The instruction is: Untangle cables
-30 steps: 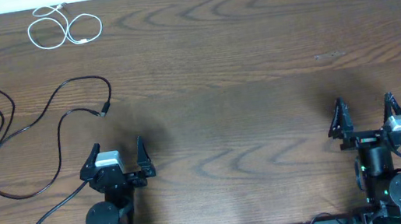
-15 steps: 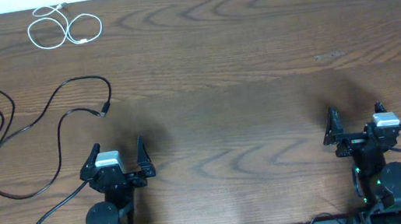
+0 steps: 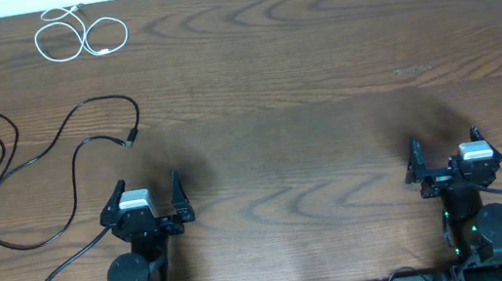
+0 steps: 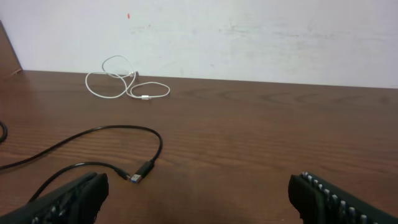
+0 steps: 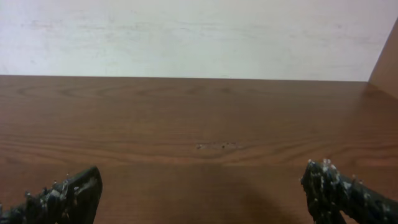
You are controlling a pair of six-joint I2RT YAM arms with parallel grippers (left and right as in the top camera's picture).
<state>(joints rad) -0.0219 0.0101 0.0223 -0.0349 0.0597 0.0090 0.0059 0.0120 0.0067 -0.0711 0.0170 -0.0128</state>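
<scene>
I am looking at a brown wooden table (image 3: 301,74) with a plain white wall (image 4: 261,31) behind its far edge.

The left gripper (image 3: 146,187) sits by the near edge, on the left side. Its fingers (image 4: 68,199) are spread wide and there is nothing between them. The right gripper (image 3: 446,146) sits by the near edge on the right. Its fingers (image 5: 62,198) are wide apart too, and they hold nothing.

The right half of the table is bare wood. All the cables are on the left half.

The long black cable (image 3: 76,175) snakes along near the left edge, and its plug (image 4: 143,173) lies just ahead of my left gripper. The small black loop (image 3: 13,144) lies right at the left edge, close to the long one. The white cable (image 3: 79,35) lies in the far left corner, well apart from both black ones.

I think the white cable is already free, though it is curled over itself. The two black ones look like the job that is left.

Some things I cannot make out. The left edge of the overhead view cuts off part of the black cables, so I cannot tell if they cross or even join. The left wrist view shows only one piece of the long one. The right wrist view shows no cable at all.
</scene>
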